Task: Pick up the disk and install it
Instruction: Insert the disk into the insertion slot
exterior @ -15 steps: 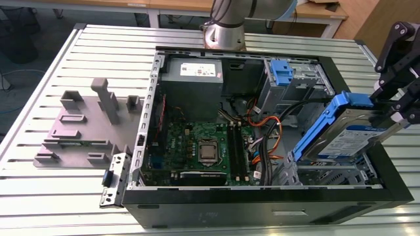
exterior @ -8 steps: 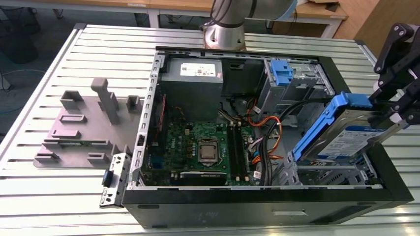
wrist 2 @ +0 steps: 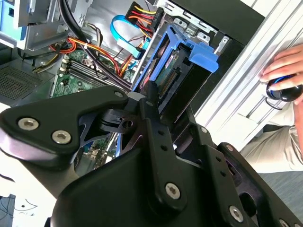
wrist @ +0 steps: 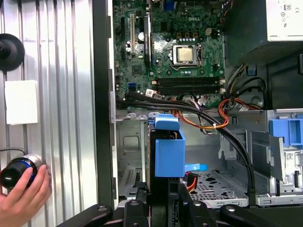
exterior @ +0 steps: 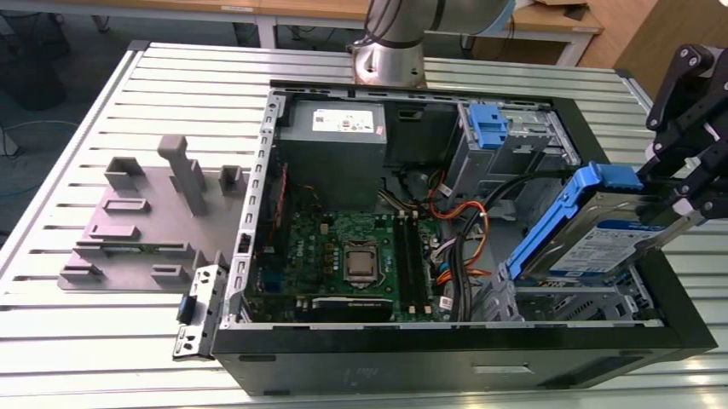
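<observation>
Closest to the lens in the second wrist view, the gripper (wrist 2: 150, 101) is clenched on the disk (wrist 2: 176, 71), with its fingers pressing on the two sides. In the exterior view the disk hangs tilted, its lower end above the metal drive cage (exterior: 580, 302) at that view's right, inside the open computer case (exterior: 455, 354). As far as I can judge, it is not yet seated. To do this step well, I think the tilt must be taken out, so that the blue side rails run parallel to the cage walls and enter together. The bundle of black and orange cables (exterior: 466, 213) lies just beside the cage and could be caught under the disk. Farther off lies the green motherboard (exterior: 341, 247), and around the case is the slatted desk (exterior: 102, 341).
</observation>
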Available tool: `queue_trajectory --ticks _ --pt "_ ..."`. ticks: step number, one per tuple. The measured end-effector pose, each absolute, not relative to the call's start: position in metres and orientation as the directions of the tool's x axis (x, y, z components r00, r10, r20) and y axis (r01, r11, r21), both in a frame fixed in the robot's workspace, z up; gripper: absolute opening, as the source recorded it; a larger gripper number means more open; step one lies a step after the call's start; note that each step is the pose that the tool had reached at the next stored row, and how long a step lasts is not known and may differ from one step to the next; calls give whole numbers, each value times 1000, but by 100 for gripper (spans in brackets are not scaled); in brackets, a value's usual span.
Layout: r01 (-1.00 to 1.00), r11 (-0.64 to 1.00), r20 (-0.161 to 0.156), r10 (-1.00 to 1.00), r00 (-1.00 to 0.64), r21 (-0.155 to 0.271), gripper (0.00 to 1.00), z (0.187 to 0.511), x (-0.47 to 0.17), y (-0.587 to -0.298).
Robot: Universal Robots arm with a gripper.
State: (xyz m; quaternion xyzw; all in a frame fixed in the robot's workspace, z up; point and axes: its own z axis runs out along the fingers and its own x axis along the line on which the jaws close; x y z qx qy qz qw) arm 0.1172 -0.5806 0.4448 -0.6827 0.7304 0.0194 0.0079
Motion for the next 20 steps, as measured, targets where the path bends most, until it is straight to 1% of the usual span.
queue_trajectory --ticks 6,20 --pt "-998 67 -38 -997 -68 17 35 440 117 -581" --pt "-998 67 -38 -997 -68 17 35 415 117 -581"
